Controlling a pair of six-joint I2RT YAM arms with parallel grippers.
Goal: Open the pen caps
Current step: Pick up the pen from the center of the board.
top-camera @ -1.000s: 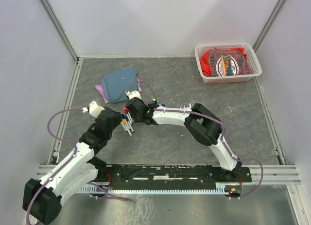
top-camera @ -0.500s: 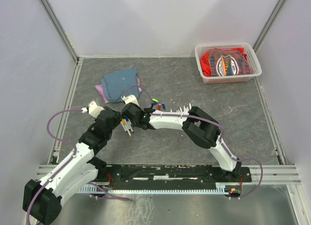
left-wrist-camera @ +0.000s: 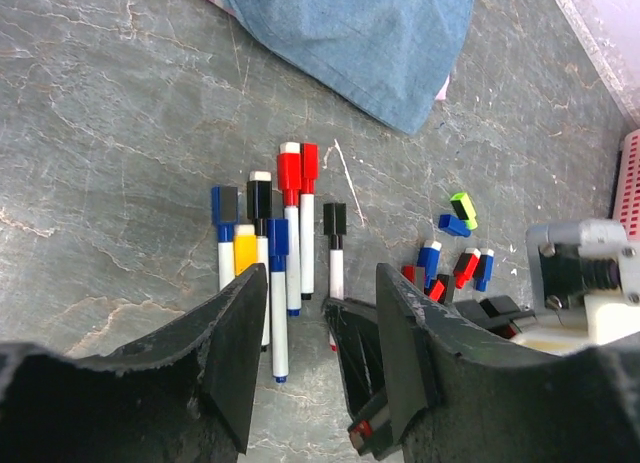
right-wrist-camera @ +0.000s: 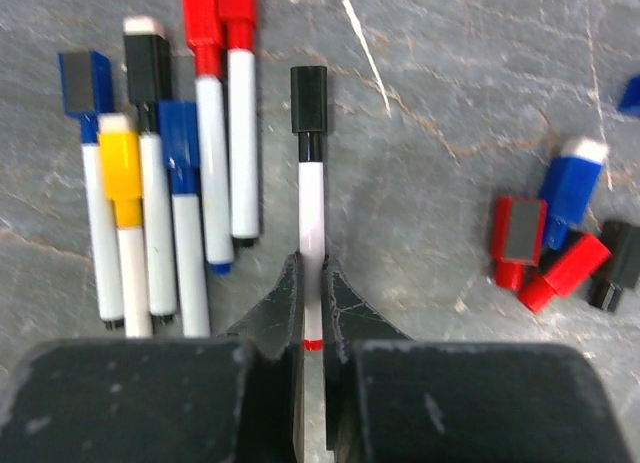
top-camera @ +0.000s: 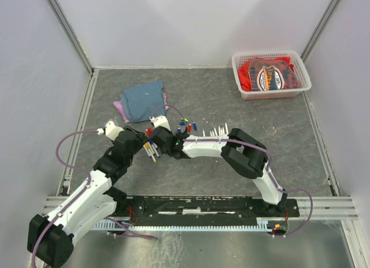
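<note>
Several capped white marker pens (right-wrist-camera: 175, 213) lie side by side on the grey table, with caps in blue, black, yellow and red. One pen with a black pen cap (right-wrist-camera: 308, 95) lies just right of them. My right gripper (right-wrist-camera: 311, 271) is shut on its white barrel (right-wrist-camera: 311, 198), near the red-ringed tail. In the left wrist view the same black cap (left-wrist-camera: 334, 219) lies ahead of my left gripper (left-wrist-camera: 320, 333). That gripper is open, and the right gripper's fingers (left-wrist-camera: 362, 368) stand between its jaws. Several loose pen caps (left-wrist-camera: 450, 263) lie to the right.
A folded blue cloth (top-camera: 142, 100) over something pink lies just beyond the pens. A white basket (top-camera: 270, 75) holding red cloth stands at the far right corner. Loose caps (top-camera: 186, 125) and small white bits (top-camera: 218, 131) are scattered right of the pens. Walls enclose the table.
My right gripper has moved a little nearer over the pens and shut on the black-capped pen's barrel. My left gripper has opened a little wider.
</note>
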